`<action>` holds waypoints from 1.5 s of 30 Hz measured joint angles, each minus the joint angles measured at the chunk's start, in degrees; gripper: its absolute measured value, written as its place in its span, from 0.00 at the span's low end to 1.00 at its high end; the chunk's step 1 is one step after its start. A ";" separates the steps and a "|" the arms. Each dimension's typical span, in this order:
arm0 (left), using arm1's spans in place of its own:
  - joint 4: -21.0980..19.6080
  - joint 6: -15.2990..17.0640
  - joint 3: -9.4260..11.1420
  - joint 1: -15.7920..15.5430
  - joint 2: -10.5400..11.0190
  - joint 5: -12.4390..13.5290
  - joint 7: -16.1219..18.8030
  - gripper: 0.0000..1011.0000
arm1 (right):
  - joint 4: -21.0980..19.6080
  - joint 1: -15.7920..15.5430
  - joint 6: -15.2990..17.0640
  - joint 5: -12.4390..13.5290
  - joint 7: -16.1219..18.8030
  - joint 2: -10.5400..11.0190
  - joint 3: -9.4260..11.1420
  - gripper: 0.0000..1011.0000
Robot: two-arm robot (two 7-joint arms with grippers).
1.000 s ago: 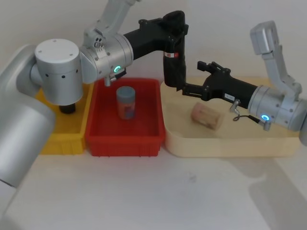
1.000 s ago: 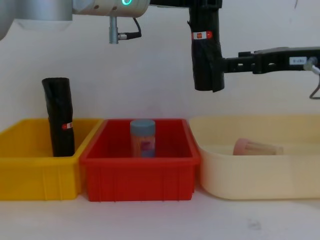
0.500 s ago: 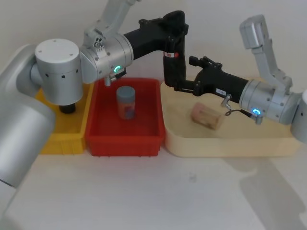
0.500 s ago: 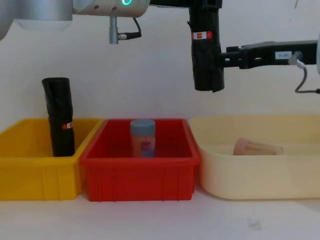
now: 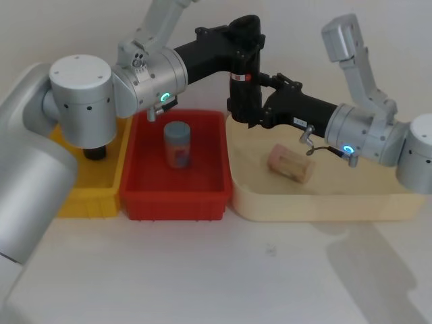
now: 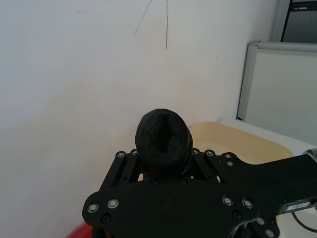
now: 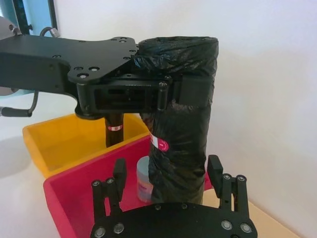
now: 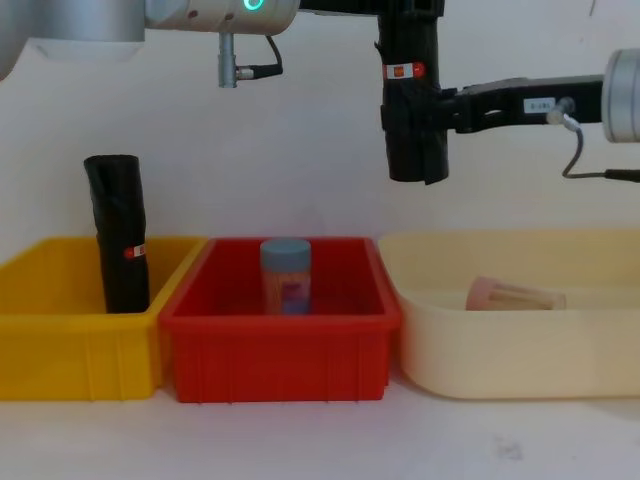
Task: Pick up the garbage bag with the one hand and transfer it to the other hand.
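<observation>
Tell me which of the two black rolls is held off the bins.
The garbage bag, gripped near its top by the left end effector, hangs in the air. The other black roll stands upright in the yellow bin.

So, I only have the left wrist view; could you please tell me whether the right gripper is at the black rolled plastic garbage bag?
Observer: Yes, the right gripper has its open jaws either side of the black rolled plastic garbage bag, below the left gripper.
Operator: Is the left gripper clamped?
Observer: Yes, shut on the bag's upper part.
Operator: What lies below?
Observer: The red plastic bin meeting the cream tray.
</observation>
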 joint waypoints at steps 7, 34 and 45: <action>0.00 0.00 0.00 0.00 0.00 0.00 0.00 0.36 | 1.59 1.25 -0.35 -0.39 -0.44 -1.14 -0.75 0.99; 0.00 0.00 0.00 0.00 0.00 0.00 0.00 0.36 | 3.62 2.85 -0.76 -1.02 -1.11 -2.71 -1.43 0.53; 0.00 0.00 0.00 0.00 0.00 0.00 0.00 0.36 | 3.78 2.97 -0.81 -1.09 -1.17 -2.82 -1.49 0.53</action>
